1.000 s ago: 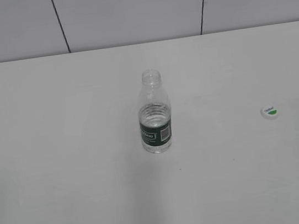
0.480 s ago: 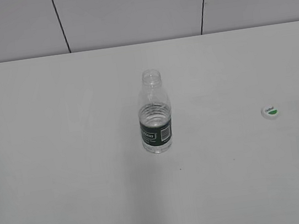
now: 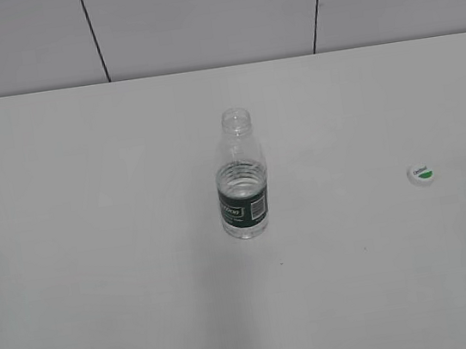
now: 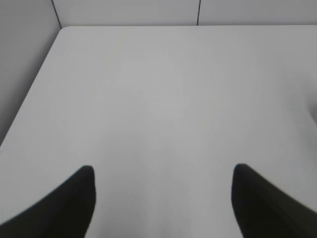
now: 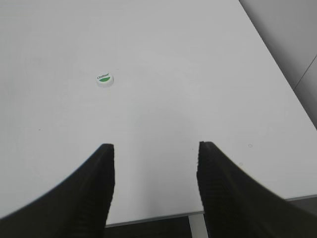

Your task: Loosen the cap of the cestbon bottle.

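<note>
Black right gripper hovers open, cap beyond.

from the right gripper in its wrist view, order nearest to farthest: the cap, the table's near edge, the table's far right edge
1. Table's near edge: just below and between the open fingers of the right gripper.
2. Cap: lying alone on the table, ahead and to the left.
3. Table's far right edge: upper right, beyond the cap.

White table under even light, pale panelled wall behind (dark vertical seams).
</note>
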